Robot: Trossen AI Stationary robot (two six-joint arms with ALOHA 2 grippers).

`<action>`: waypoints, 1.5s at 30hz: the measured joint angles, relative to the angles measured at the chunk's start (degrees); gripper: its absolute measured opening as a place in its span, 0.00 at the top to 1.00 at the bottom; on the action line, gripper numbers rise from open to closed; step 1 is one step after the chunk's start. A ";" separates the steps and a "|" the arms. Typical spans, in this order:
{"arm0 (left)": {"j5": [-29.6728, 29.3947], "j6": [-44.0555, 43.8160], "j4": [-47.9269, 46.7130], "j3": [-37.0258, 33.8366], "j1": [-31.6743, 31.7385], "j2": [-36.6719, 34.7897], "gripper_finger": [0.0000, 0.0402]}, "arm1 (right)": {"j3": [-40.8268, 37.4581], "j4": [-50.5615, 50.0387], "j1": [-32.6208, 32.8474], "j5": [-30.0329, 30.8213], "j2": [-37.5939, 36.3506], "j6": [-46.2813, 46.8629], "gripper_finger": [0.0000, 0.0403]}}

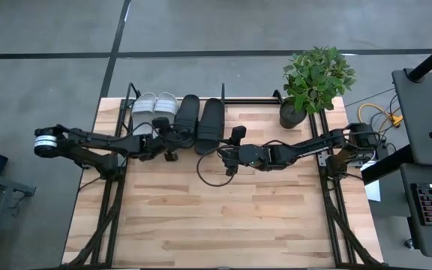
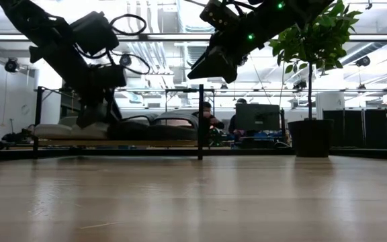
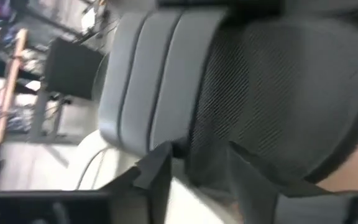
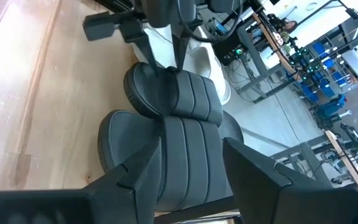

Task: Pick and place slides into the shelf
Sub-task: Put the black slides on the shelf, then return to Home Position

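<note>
A: All four slides sit in the shelf (image 1: 227, 100) at the far edge of the desk (image 1: 216, 217): the white pair (image 1: 154, 103) at its left end, then one black slide (image 1: 187, 118), then the other black slide (image 1: 211, 124).

B: Where are the arms?

A: The left fingers (image 1: 172, 142) are just in front of the shelf, at the heel of the first black slide. The wrist view shows them spread, one on each side of its edge, so released, I judge. The right fingers (image 1: 226, 156) hang parted just in front of the second black slide, holding nothing.

B: What's the risk?

A: If the left fingers pull back while touching that heel, they could drag the slide off the shelf. The right arm's looped cable (image 1: 207, 171) could also snag.
</note>
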 joint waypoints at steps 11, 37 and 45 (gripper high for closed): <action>6.85 -1.61 -0.39 1.03 -0.18 -5.32 0.45 | 0.00 0.02 0.00 1.18 0.00 -0.14 0.62; 41.76 -10.33 24.69 -1.57 -0.25 -24.83 0.98 | -0.13 -12.36 -0.63 1.42 -8.63 13.20 0.78; 37.07 -13.10 16.28 -3.20 -3.34 -35.07 1.00 | -0.60 -12.58 -0.63 1.40 -8.63 13.53 0.82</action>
